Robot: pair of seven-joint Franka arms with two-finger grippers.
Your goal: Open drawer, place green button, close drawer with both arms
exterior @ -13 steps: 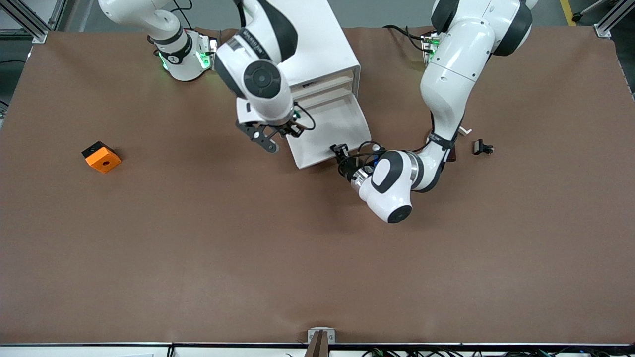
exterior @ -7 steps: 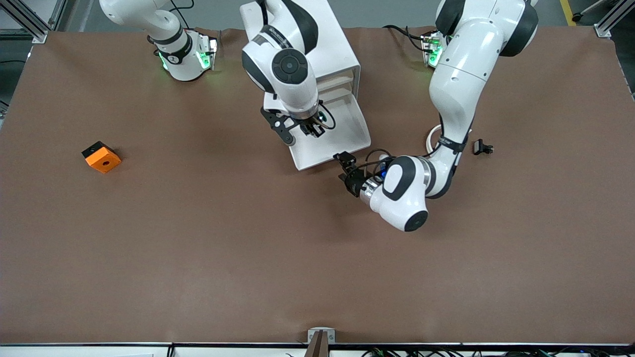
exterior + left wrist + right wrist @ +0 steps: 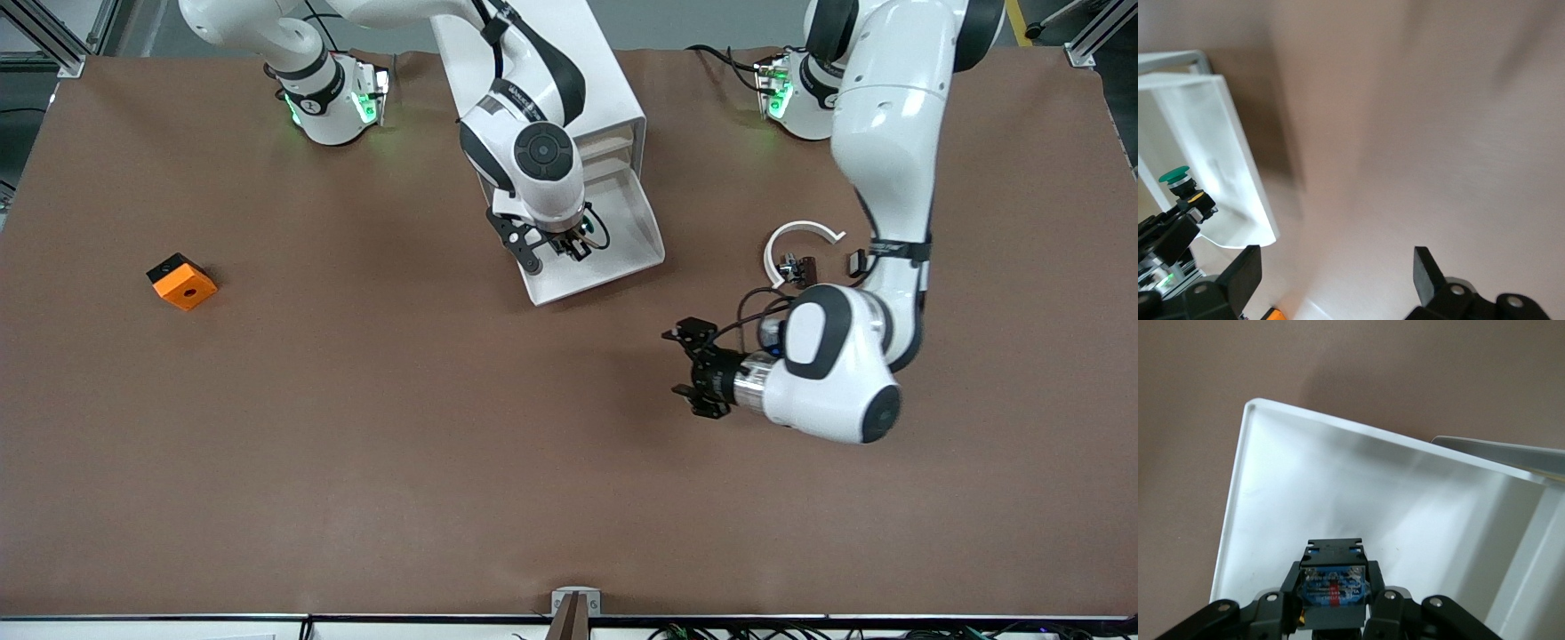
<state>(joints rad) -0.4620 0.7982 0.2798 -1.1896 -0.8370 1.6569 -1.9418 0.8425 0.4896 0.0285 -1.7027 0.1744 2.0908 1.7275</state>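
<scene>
The lowest drawer (image 3: 594, 280) of the white cabinet (image 3: 578, 80) stands pulled open. My right gripper (image 3: 569, 249) hangs over the drawer's tray, shut on the button (image 3: 578, 238). In the right wrist view the button's dark blue-grey base (image 3: 1331, 583) sits between my fingers (image 3: 1281, 597), above the white tray floor (image 3: 1338, 493). My left gripper (image 3: 680, 363) is open and empty over bare table, nearer the front camera than the drawer. The left wrist view shows its open fingers (image 3: 1245, 270), the drawer (image 3: 1231, 167) and the button's green cap (image 3: 1175, 177).
An orange cube (image 3: 181, 281) with a black face lies toward the right arm's end of the table. A white arc (image 3: 787, 236) and small black-brown clip parts (image 3: 800, 265) lie beside the left arm's forearm.
My right gripper has carried the button from beside the cabinet to over the open drawer. My left gripper has drawn away from the drawer's front, toward the front camera and the left arm's end.
</scene>
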